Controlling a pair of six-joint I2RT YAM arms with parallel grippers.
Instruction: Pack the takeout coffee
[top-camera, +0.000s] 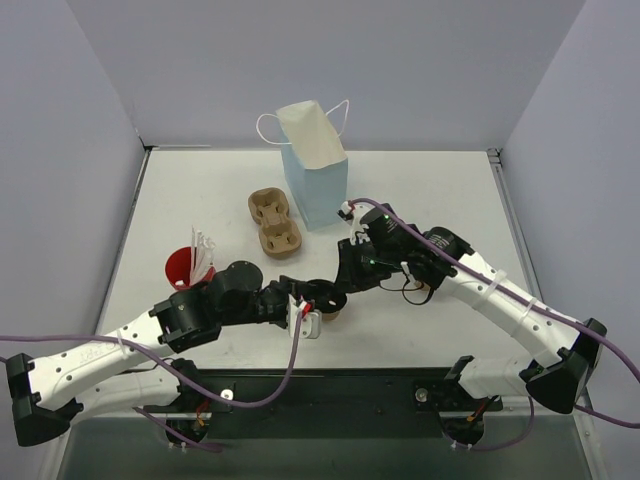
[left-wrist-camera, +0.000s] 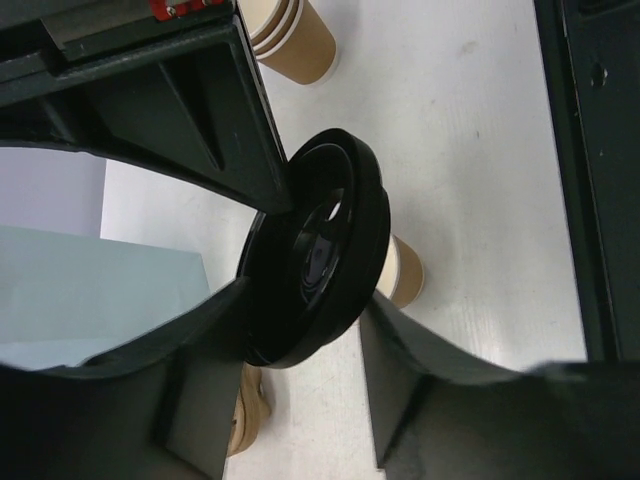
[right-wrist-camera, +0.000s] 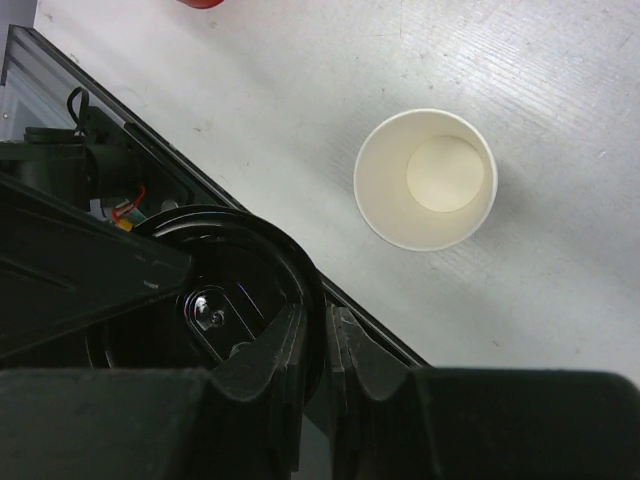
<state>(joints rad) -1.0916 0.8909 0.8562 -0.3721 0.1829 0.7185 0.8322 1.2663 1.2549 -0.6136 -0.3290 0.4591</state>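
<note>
My right gripper (right-wrist-camera: 318, 318) is shut on the rim of the black round lid (right-wrist-camera: 230, 290) and holds it tilted well above the table; the lid also shows in the top view (top-camera: 325, 293). The brown kraft cup (right-wrist-camera: 425, 178) stands open and upright beside it, white inside, with no lid; it also shows in the top view (top-camera: 331, 316). My left gripper (left-wrist-camera: 305, 300) is open, its fingers on either side of the lid's lower edge (left-wrist-camera: 320, 255), with the brown cup (left-wrist-camera: 402, 272) behind. The red cup (top-camera: 183, 270) stands at the left with white items in it.
The light blue bag (top-camera: 315, 180) stands open at the back centre. The tan pulp tray (top-camera: 274, 222) lies left of it. A stack of brown cups (left-wrist-camera: 295, 40) stands under my right arm (top-camera: 422, 287). The table's front edge lies close behind both grippers.
</note>
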